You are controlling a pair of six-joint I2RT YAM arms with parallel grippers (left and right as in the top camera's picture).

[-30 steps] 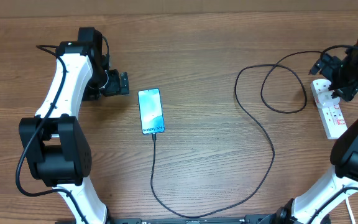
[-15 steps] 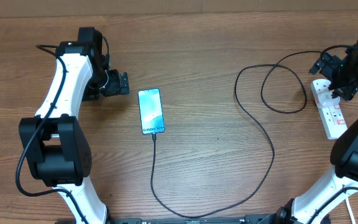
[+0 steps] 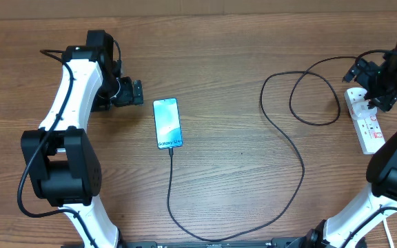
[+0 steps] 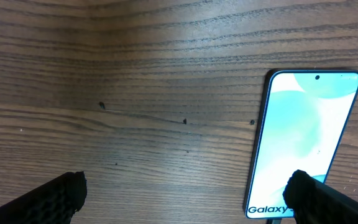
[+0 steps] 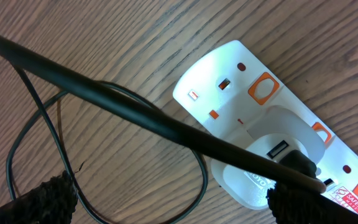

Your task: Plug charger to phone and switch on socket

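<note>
Charger (image 3: 302, 162) looks seated in phone (image 3: 167, 122), so your left gripper (image 4: 188, 196) sits beside it wide open, empty. Right gripper (image 5: 173, 202), spread, empty, hovers over socket (image 5: 210, 87) for switch.

White arm links (image 3: 64, 83), bulky black joints (image 3: 60, 169), knurled black fingers (image 4: 55, 198)

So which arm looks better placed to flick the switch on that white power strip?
Right: the right gripper hovers over the power strip, while the left gripper sits far off beside the phone.
</note>
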